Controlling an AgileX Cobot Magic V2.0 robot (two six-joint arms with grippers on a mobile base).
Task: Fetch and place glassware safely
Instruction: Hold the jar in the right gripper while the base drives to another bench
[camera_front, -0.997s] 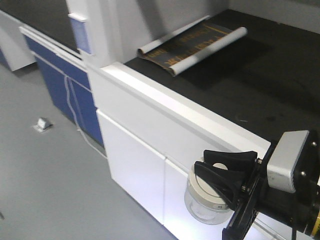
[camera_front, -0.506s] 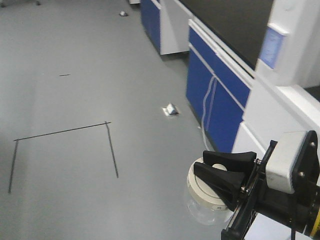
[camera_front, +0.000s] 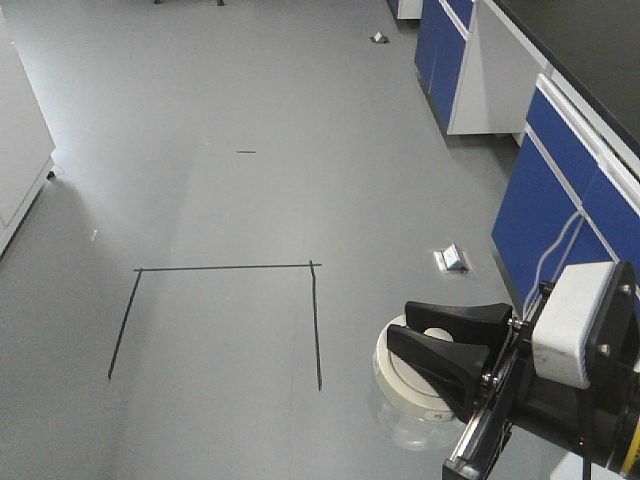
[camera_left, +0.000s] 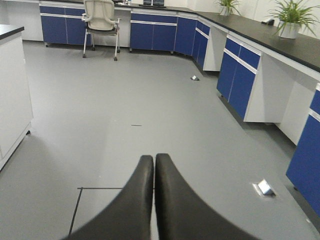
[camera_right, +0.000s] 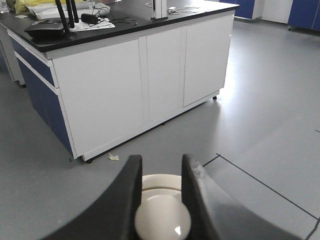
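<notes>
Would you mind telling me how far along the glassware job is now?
Fetching looks done: the right end effector is shut on the jar at its lid knob, held above the grey floor. The left end effector is shut and empty. Placing is left: the jar rests on no surface yet.

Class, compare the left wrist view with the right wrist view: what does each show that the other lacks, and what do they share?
Only the left wrist view: the left claw shut and empty, an office chair, potted plants on a black counter. Only the right wrist view: the right claw gripping the lidded jar, a white island cabinet, a router on top. Both: grey floor, black floor tape, blue cabinets.
</notes>
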